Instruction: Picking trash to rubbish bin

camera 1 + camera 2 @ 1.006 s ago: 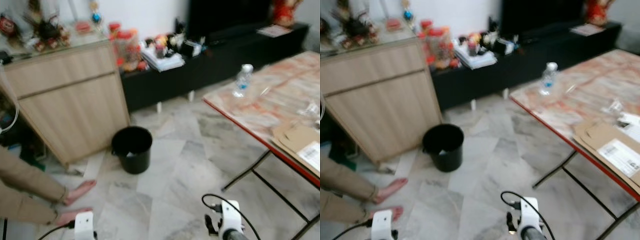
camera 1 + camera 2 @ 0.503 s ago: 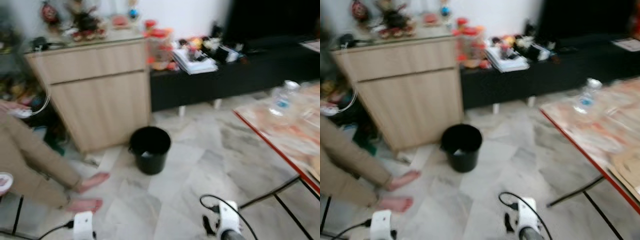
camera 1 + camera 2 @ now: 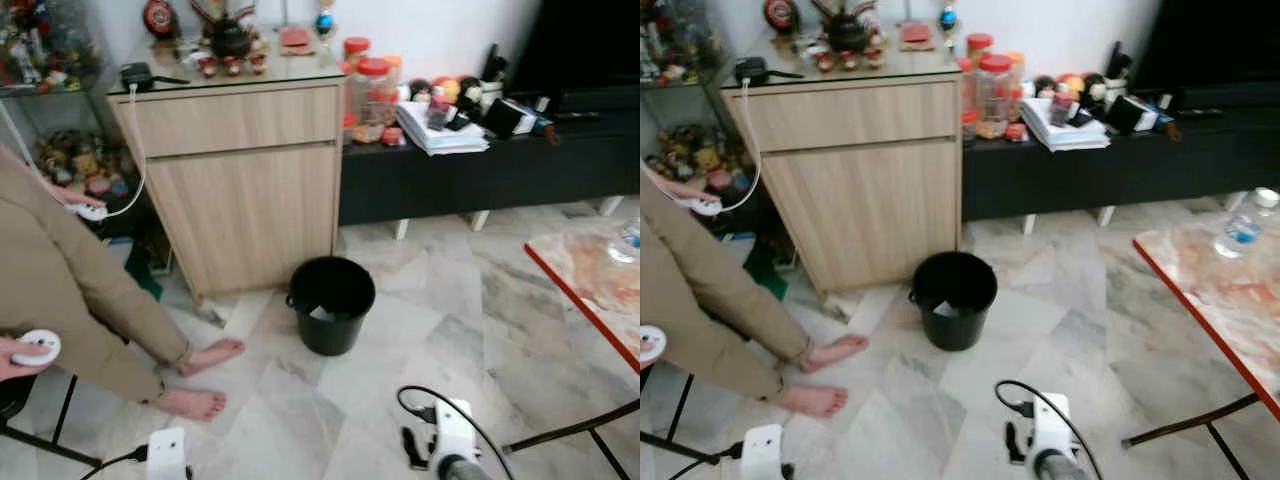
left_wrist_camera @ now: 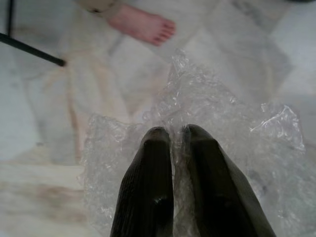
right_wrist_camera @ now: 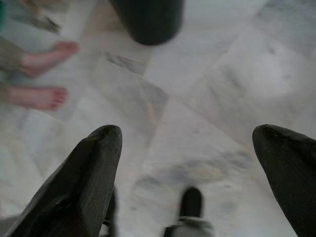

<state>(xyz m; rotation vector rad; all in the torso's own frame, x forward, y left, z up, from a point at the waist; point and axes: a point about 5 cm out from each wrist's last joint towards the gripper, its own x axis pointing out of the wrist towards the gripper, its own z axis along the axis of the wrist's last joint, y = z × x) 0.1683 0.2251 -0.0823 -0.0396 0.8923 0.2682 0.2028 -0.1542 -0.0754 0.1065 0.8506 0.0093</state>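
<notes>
Left gripper: the left gripper (image 4: 170, 136) has its two black fingers pressed together on a crumpled sheet of bubble wrap (image 4: 217, 103), which billows out around and past the tips above the marble floor (image 4: 54, 103).

Right gripper: the right gripper (image 5: 187, 136) carries nothing; its fingers are spread wide apart, pointing down at the floor.

Bin: the black rubbish bin (image 3: 331, 303) stands upright on the floor, mouth up, just in front of the wooden cabinet (image 3: 245, 190), with something pale lying inside it.

Key relation: the bin lies ahead of both arms, roughly midway between them and well apart from either; I judge the robot must come closer, then carry the loaded left arm forward and slightly toward its right to get the wrap over the mouth.

Hazard: a seated person's bare feet (image 3: 200, 380) rest on the floor to the robot's left of the bin, near the left arm's path.

Table: a red-edged table (image 3: 1215, 300) with a water bottle (image 3: 1243, 226) stands off to the right.

Views compared: the left wrist view gives the grip on the wrap; the head views place the bin; the right wrist view catches the bin's base (image 5: 148, 19) beyond the spread fingers.
</notes>
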